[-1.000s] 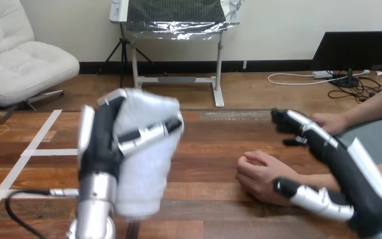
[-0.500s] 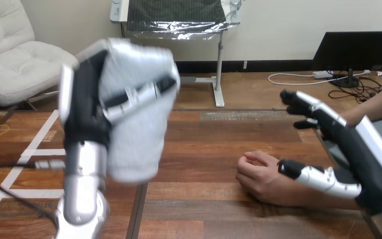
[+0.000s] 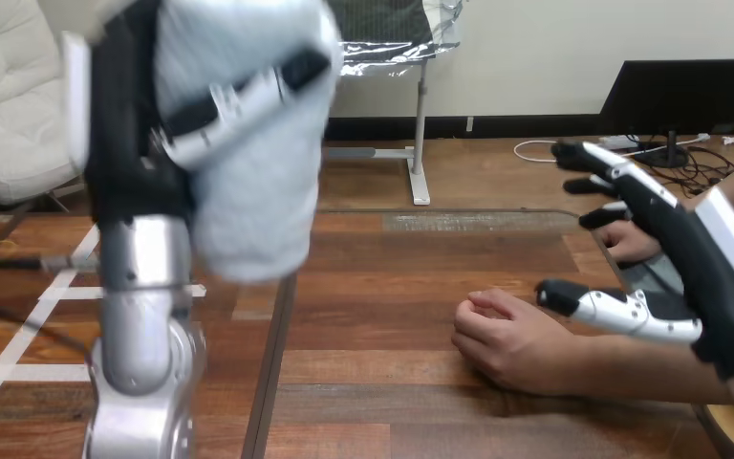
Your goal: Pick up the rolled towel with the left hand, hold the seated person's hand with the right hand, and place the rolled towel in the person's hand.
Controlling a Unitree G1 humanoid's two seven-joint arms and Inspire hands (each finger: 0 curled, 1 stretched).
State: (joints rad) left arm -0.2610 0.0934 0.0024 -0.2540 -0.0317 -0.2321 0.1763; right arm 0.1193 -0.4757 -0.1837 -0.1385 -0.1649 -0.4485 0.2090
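Rolled towel (image 3: 248, 153): fingers of your left hand (image 3: 124, 143) grasp it, high left of the person's hand (image 3: 507, 339); your right hand (image 3: 707, 277), fingers released, hovers just right of it.

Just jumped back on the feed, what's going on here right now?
The left hand has its fingers curled round the rolled towel, held high above the table. The right hand is open over the person's forearm, not gripping it. The person's nearer hand rests loosely curled on the table, with no towel in it yet.
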